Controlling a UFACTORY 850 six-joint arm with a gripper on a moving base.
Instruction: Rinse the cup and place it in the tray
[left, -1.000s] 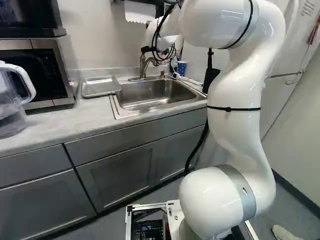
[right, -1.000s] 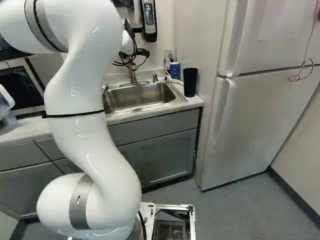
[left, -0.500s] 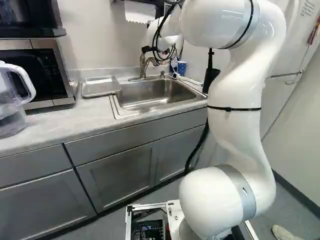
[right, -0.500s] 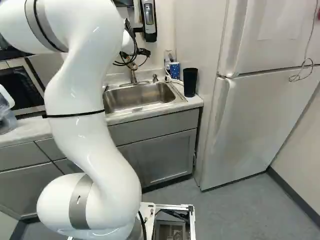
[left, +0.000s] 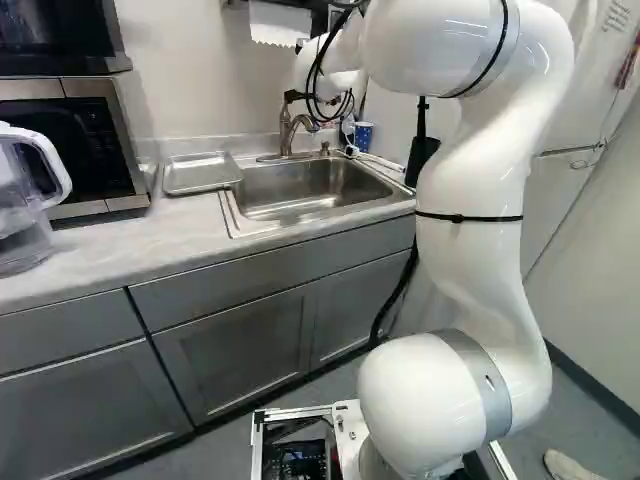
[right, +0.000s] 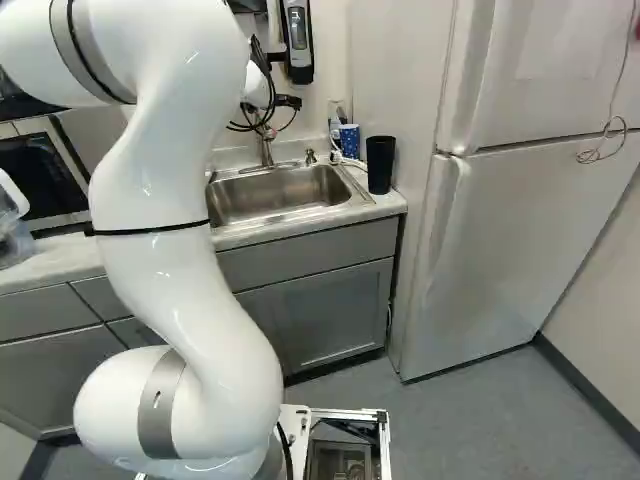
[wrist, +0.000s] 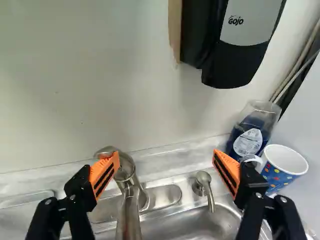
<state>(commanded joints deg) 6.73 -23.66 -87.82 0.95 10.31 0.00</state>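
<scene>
I'm seeing the spotted cup (wrist: 279, 177) standing on the table (left: 130, 245) at the sink's back corner, a bottle (wrist: 248, 141) of blue liquid just beside it. My fingers (right: 288, 101) are spreading wide apart and gripping nothing, above the faucet (wrist: 129, 212). A black tumbler (right: 380, 165) is standing near the cup, and the tray (left: 200, 173) is lying across the sink (left: 310, 190), at its other side.

The counter (left: 130, 240) holds a pitcher (left: 22, 238), microwave (left: 75, 150), tray (left: 200, 173), bottle (wrist: 247, 142), dotted cup (wrist: 280, 167) and black tumbler (right: 380, 165).
</scene>
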